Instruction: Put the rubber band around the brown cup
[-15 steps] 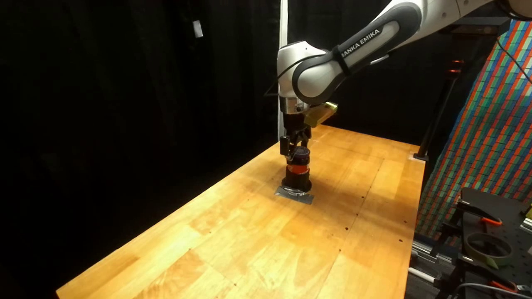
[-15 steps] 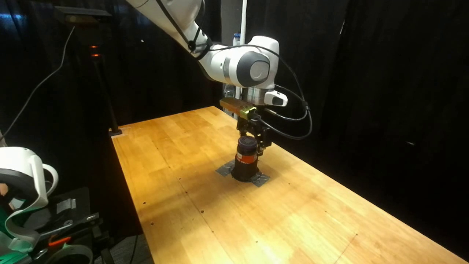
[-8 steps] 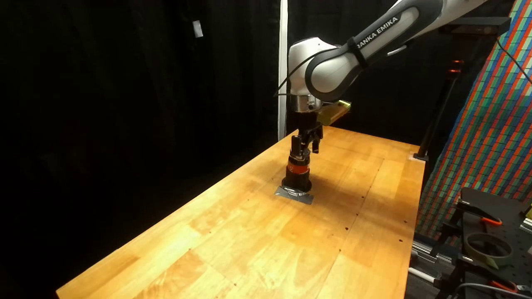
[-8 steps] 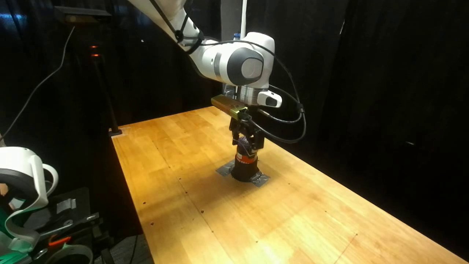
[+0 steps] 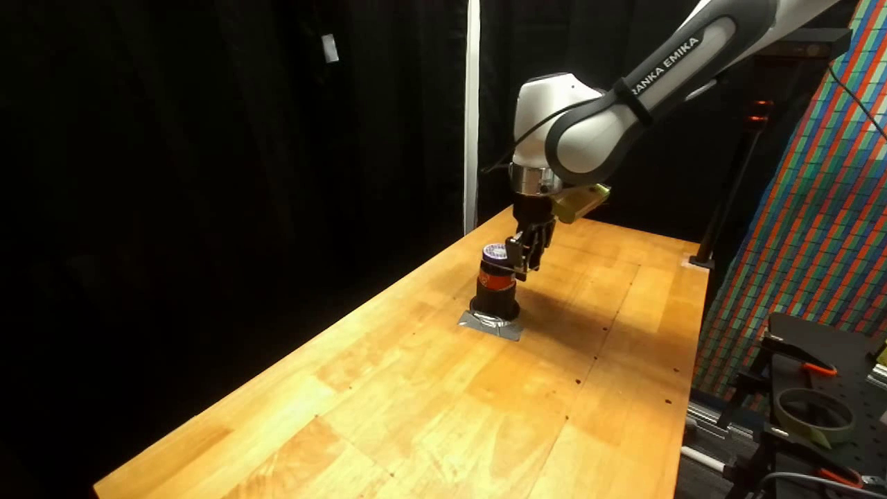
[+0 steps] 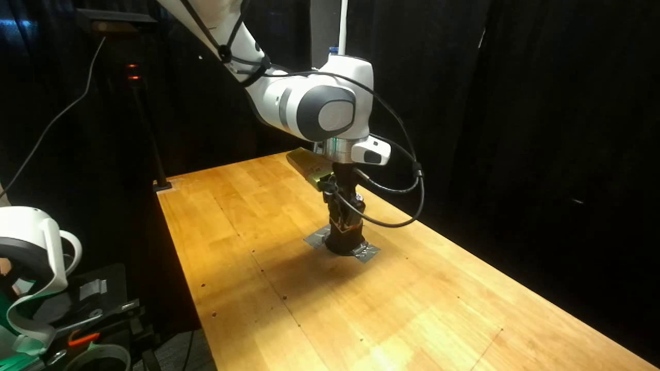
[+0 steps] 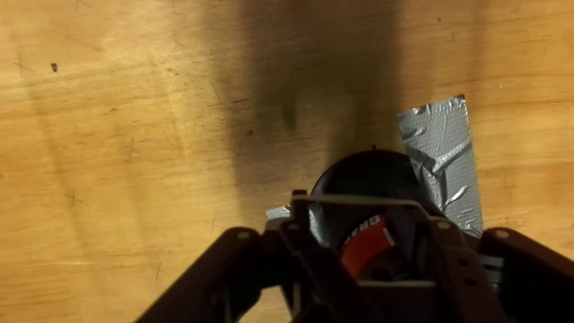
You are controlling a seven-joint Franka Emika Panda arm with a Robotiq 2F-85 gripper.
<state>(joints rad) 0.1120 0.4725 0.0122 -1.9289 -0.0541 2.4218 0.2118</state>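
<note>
1. Brown cup (image 5: 496,283): upright on tabletop (image 5: 416,416); in an ext. view, nearer left long edge than right, well in from corners.
2. Gripper (image 7: 370,210) beside cup's upper part; jaws parted, w/ rubber band (image 7: 358,200) stretched across them; cup itself prob. not clamped.
3. Done: band on gripper, at cup; in ext. view it seems to cross cup's upper side.
4. Left, prob.: seat loop, slip it free, back off. Can't tell if band fully encircles cup.
</note>
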